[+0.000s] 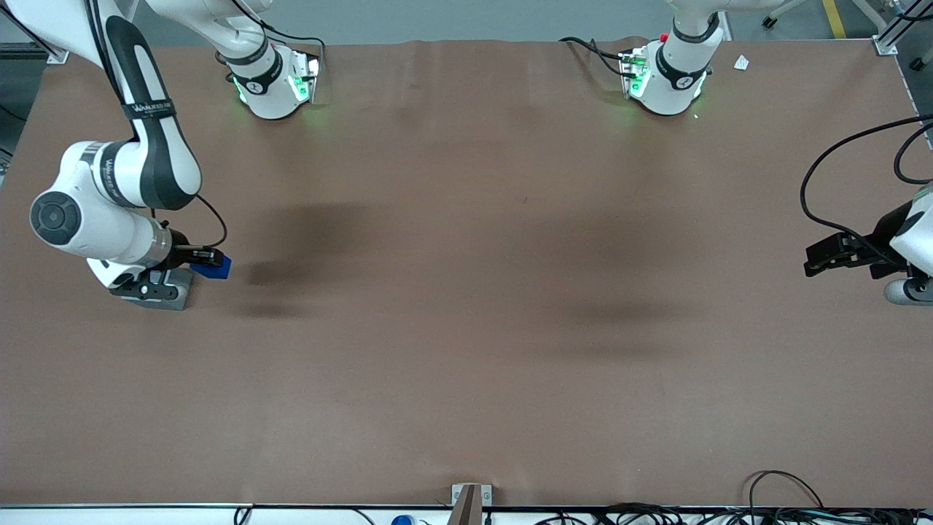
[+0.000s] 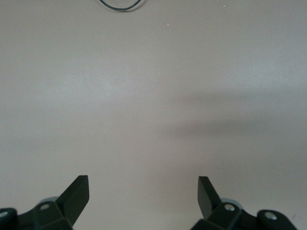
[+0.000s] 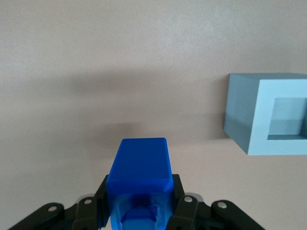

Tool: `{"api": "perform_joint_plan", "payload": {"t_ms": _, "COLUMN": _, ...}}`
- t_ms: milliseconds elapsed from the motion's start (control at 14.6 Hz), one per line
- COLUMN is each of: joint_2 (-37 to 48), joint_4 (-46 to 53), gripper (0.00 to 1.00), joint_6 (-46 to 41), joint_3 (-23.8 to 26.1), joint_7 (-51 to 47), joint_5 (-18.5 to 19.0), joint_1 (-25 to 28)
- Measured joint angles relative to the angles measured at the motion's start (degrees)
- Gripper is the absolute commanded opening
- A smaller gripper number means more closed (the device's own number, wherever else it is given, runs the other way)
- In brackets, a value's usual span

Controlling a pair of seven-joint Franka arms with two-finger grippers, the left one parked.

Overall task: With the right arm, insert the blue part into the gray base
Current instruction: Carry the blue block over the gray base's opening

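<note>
My right arm's gripper point(image 1: 209, 259) hangs low over the brown table at the working arm's end, shut on the blue part point(image 1: 213, 267). In the right wrist view the blue part point(image 3: 140, 166) sticks out from between the two black fingers point(image 3: 180, 194) of the gripper point(image 3: 139, 195). The gray base point(image 3: 259, 112) stands on the table beside the held part and apart from it, showing its square recess point(image 3: 288, 120). Seen from the front, the gray base point(image 1: 166, 290) is partly hidden under the arm's wrist, close to the blue part.
The brown table mat point(image 1: 466, 328) stretches wide toward the parked arm's end. Both arm bases point(image 1: 273, 84) stand at the table's back edge. A black cable point(image 1: 838, 157) loops near the parked gripper point(image 1: 838, 255). More cables point(image 1: 787, 503) lie along the front edge.
</note>
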State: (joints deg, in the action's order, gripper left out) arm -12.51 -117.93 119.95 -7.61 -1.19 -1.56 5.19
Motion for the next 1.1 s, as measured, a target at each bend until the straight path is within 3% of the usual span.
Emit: {"api": "perform_joint_plan", "payload": {"t_ms": 1096, "joint_2": -2.5, "joint_4": 7.2, "gripper": 0.05, "joint_6": -1.4, "joint_3": -0.4, "joint_7": 10.9, "joint_5": 0.3, "joint_1": -11.2}}
